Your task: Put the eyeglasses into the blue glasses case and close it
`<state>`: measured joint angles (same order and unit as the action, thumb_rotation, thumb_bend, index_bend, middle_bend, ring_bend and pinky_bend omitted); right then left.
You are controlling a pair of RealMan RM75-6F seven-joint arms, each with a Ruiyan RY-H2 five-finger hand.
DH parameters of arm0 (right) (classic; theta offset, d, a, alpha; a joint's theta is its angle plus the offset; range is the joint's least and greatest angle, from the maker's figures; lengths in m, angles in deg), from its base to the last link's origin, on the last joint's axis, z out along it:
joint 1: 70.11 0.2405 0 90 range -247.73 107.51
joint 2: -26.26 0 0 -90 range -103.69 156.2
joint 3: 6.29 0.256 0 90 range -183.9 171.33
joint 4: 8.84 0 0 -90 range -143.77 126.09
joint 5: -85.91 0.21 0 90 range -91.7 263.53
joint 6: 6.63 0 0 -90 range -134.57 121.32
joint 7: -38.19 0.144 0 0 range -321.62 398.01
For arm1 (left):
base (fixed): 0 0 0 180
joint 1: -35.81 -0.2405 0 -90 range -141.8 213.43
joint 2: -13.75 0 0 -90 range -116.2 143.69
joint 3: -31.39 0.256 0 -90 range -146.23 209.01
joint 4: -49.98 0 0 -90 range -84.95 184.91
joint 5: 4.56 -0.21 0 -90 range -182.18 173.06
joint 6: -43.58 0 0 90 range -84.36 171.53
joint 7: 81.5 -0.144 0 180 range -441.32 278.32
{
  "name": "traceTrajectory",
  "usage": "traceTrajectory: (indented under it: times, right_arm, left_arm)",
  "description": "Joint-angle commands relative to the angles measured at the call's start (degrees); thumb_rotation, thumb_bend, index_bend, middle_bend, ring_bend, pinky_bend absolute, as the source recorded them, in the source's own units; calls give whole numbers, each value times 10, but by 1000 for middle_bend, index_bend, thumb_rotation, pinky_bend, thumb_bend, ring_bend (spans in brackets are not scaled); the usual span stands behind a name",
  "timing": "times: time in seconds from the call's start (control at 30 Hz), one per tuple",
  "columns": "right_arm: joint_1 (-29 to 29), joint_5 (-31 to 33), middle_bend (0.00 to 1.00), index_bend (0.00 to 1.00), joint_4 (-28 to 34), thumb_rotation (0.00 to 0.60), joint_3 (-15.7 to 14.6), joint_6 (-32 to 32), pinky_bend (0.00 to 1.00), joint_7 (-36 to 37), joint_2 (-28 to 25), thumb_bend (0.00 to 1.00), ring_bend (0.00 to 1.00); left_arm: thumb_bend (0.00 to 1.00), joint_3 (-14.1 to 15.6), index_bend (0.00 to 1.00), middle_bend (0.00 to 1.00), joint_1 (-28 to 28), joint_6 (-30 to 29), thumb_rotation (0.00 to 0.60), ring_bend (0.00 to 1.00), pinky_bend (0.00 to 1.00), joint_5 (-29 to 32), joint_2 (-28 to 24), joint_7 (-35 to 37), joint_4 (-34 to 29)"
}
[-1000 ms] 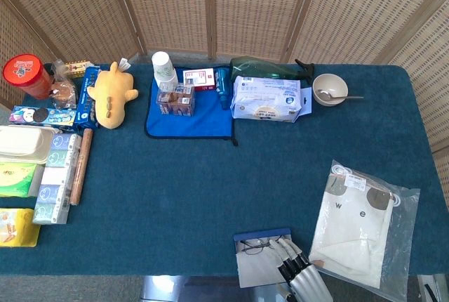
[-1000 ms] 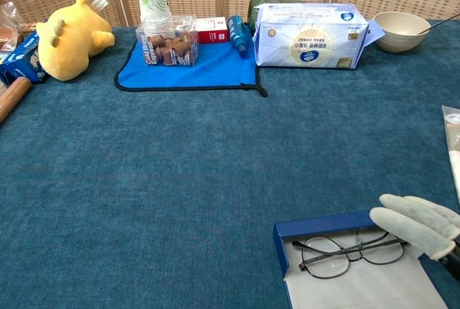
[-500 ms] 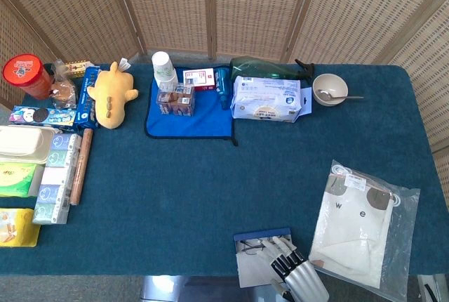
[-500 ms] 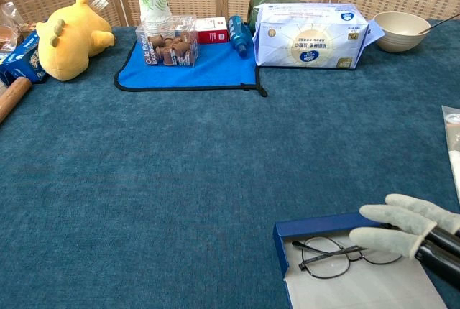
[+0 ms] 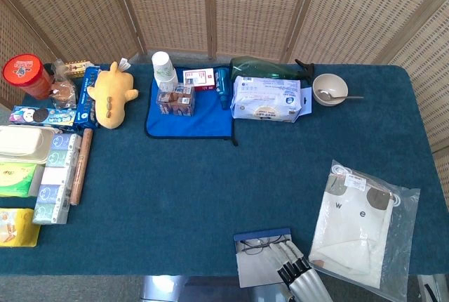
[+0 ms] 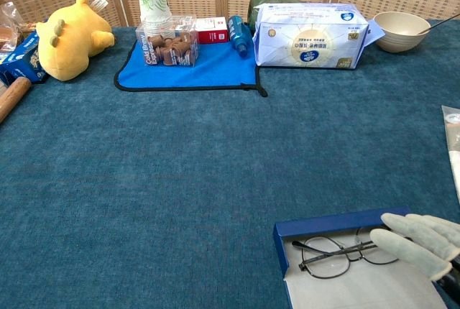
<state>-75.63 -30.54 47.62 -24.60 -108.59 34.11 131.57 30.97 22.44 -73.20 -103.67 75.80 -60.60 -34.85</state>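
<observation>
The blue glasses case (image 6: pixel 323 224) lies open at the near table edge, its grey lining up; in the head view the case (image 5: pixel 262 235) is right of centre at the bottom. The thin dark-framed eyeglasses (image 6: pixel 327 259) lie inside it, against the far wall, also visible as eyeglasses (image 5: pixel 258 244) from above. My right hand (image 6: pixel 420 243) reaches in from the right, its pale fingers stretched out over the right lens and holding nothing. From above, the right hand (image 5: pixel 298 277) covers the case's right near corner. My left hand appears in neither view.
A clear bag with a white garment (image 5: pixel 361 225) lies just right of the case. Far across the table stand a tissue pack (image 6: pixel 310 34), a bowl (image 6: pixel 401 30), a blue mat (image 6: pixel 192 68) with a cup and boxes, and a yellow plush (image 6: pixel 68 34). Boxes (image 5: pixel 56 175) line the left edge.
My right hand slid left over the glasses, then drew back to the right and toward the near edge. The glasses and the case stayed put.
</observation>
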Motion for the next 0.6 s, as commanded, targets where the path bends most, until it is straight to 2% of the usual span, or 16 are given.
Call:
traceTrajectory:
  times: [0.03,0.33,0.6]
  right_arm:
    - [-6,1,0,0,-35,600,5,-12,80,13,17,220,0]
    - [-17,0,0,0,-120,600,10,-41,61,47,56,210,0]
    - [-27,8,0,0,-150,600,9,-55,61,68,62,209,0]
  left_arm:
    - [293,0,188,135,-3,-5,600,0,0,-1,-2,2,1]
    - [292,3,188,135,-12,-16,599,0,0,-2,-2,8,6]
    - [293,4,188,136,-14,-19,600,0,0,-3,1,9,10]
